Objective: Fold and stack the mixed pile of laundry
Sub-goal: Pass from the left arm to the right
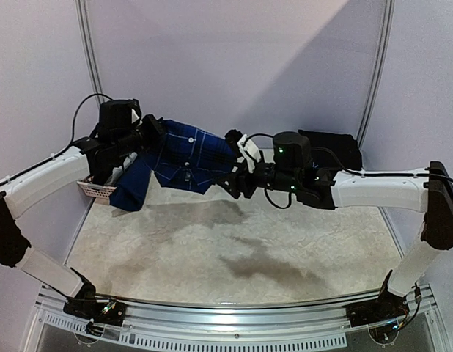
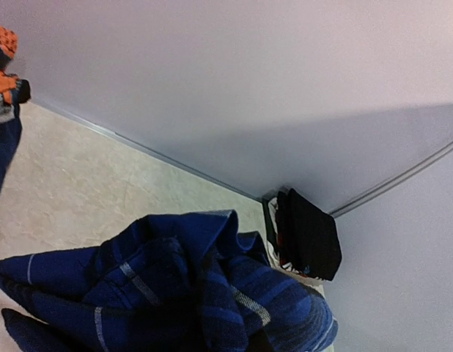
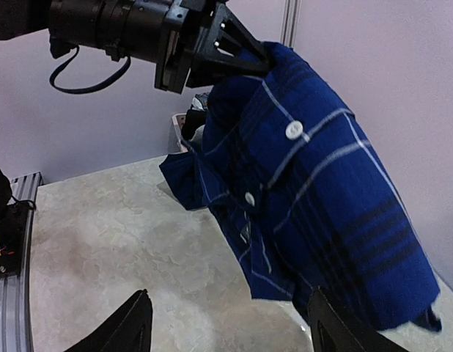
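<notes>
Above the far left of the table, the blue plaid shirt hangs in the air. It is bunched at its top in the left pincer, whose jaws are clamped on the cloth, and its lower folds droop beside the small pale basket. The right pincer sits just beside the shirt's right edge with jaws spread wide, holding nothing — its wrist view shows the buttoned front hanging ahead of the fingers. A folded black garment lies at the far right corner.
</notes>
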Robot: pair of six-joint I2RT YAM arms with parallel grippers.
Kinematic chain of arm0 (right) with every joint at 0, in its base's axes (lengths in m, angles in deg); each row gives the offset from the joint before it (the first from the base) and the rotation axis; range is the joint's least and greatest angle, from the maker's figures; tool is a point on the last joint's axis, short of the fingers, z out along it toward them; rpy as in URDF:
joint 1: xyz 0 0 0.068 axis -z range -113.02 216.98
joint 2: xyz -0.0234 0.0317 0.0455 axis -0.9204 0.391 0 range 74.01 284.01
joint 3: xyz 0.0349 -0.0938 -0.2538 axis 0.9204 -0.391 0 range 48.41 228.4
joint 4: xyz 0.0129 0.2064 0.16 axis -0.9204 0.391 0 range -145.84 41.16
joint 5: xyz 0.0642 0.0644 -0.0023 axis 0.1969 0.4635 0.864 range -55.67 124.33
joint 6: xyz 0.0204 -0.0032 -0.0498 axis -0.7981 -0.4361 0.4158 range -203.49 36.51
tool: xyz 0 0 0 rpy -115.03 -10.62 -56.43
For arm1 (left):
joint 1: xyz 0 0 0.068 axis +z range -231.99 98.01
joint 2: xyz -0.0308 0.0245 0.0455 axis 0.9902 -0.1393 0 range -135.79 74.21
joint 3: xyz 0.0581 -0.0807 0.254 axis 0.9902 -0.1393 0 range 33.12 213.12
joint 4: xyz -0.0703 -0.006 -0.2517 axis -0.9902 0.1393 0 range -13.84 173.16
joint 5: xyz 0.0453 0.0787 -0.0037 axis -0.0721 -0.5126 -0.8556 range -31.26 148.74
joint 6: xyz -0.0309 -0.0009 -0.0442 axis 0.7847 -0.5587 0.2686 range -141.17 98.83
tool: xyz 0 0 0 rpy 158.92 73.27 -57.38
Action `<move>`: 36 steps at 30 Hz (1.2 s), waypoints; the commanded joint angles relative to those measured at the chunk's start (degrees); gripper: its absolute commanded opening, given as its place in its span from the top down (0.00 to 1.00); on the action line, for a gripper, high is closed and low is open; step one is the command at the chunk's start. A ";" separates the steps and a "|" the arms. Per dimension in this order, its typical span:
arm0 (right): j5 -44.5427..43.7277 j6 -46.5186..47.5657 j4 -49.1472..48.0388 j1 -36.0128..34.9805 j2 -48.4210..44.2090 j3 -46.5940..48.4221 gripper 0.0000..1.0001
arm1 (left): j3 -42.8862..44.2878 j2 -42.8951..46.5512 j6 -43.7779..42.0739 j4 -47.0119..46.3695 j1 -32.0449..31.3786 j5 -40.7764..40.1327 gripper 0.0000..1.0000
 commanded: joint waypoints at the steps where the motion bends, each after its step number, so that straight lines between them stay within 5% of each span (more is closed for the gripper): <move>1: -0.83 3.88 -1.79 -0.64 4.78 4.31 0.27 | -0.46 -0.44 3.46 -8.11 -2.83 3.06 1.00; 16: -5.20 10.61 1.84 -0.69 14.70 11.37 0.53 | -2.11 0.27 4.49 -9.27 -4.44 8.28 1.00; 26: -7.20 10.84 0.61 -0.64 14.07 9.93 0.99 | -6.65 2.38 3.68 -10.06 -4.61 8.61 1.00; 31: -5.34 10.41 1.70 -0.64 6.41 6.35 1.00 | -9.06 3.60 1.48 -9.33 -4.62 6.74 1.00; 33: -5.28 10.28 4.00 -0.61 4.05 7.39 1.00 | -9.30 3.67 -0.28 -9.10 -4.61 6.93 0.89; 36: -5.55 9.44 6.61 -0.61 1.08 9.90 1.00 | -9.20 4.08 -4.06 -8.14 -4.61 6.42 0.50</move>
